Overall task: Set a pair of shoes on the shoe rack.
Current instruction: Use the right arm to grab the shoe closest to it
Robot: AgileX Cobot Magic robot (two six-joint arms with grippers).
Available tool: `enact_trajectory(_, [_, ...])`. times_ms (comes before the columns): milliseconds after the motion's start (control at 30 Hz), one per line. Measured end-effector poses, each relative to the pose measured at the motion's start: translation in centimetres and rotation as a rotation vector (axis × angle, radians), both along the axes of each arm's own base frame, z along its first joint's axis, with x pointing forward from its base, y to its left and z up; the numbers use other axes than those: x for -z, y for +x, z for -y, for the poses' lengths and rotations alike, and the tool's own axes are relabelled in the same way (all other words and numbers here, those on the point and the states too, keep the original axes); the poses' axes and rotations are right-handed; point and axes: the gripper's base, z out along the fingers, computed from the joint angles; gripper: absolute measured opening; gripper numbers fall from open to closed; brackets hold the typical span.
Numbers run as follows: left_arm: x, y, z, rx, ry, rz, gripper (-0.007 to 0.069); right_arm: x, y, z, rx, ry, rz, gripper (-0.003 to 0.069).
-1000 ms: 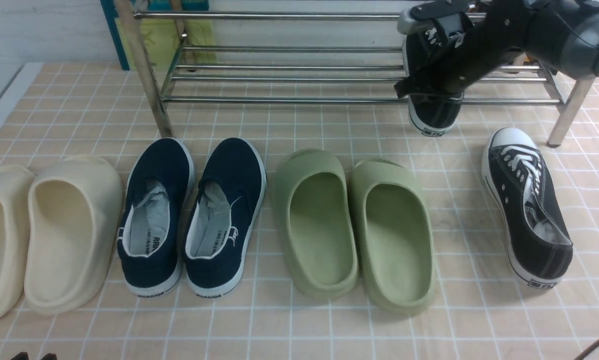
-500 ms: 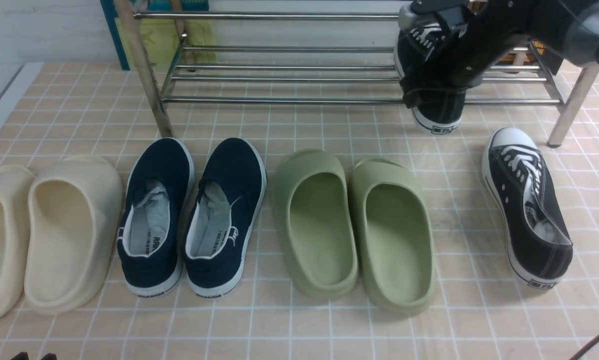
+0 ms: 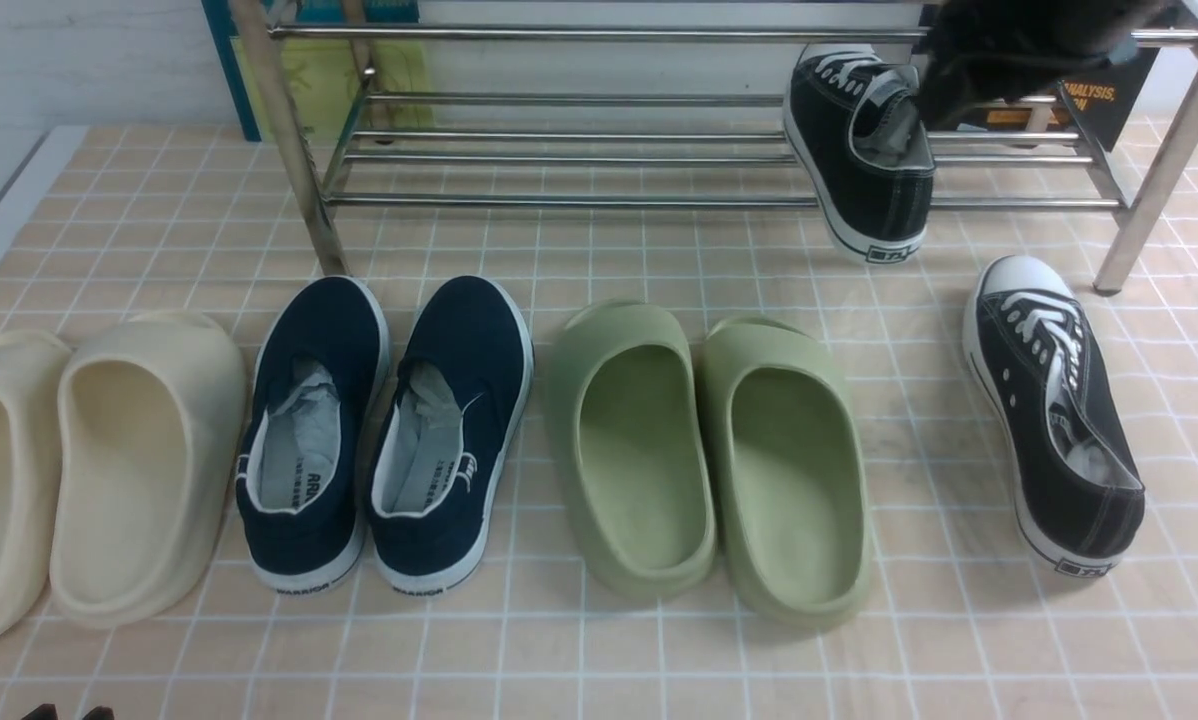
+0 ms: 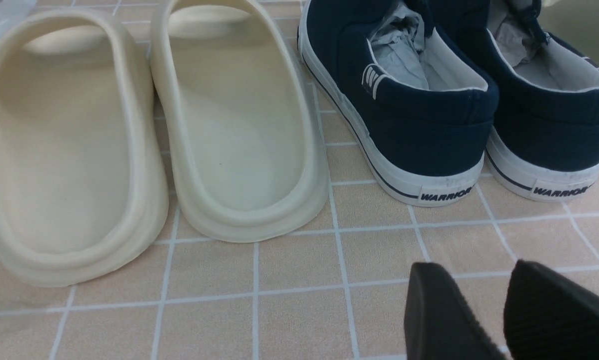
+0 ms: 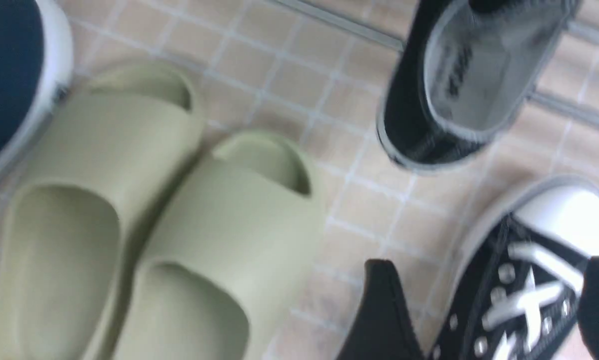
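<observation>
Right gripper [image 5: 487, 280]: now hanging open and empty, withdrawing after release. Shoe rack [image 3: 289, 150]: carrying first sneaker [image 3: 859, 190], heel overhanging front bar [image 3: 559, 200]. Second sneaker [image 3: 1054, 410]: still lying on floor [image 3: 599, 650], awaiting pickup.

One black lace-up sneaker [image 3: 862, 160] is sitting on the steel shoe rack [image 3: 559, 200] at upper right, heel seemingly overhanging. Its mate [image 3: 1054, 415] is lying on the floor at right.
</observation>
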Motion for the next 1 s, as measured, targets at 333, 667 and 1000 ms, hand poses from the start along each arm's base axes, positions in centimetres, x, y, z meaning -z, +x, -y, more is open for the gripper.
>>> enact_trajectory(333, [0.0, 0.0, 0.0, 0.000, 0.000, 0.000, 0.0240, 13.7, -4.4, 4.1, 0.198, -0.057, -0.298, 0.0498])
enact_trajectory(667, [0.0, 0.0, 0.0, 0.000, 0.000, 0.000, 0.0240, 17.0, -3.5, 4.2, 0.198, -0.065, -0.193, 0.0404])
enact_trajectory(1000, [0.0, 0.0, 0.0, 0.000, 0.000, 0.000, 0.0240, 16.7, -3.4, 4.2, 0.207, -0.055, -0.202, -0.0005])
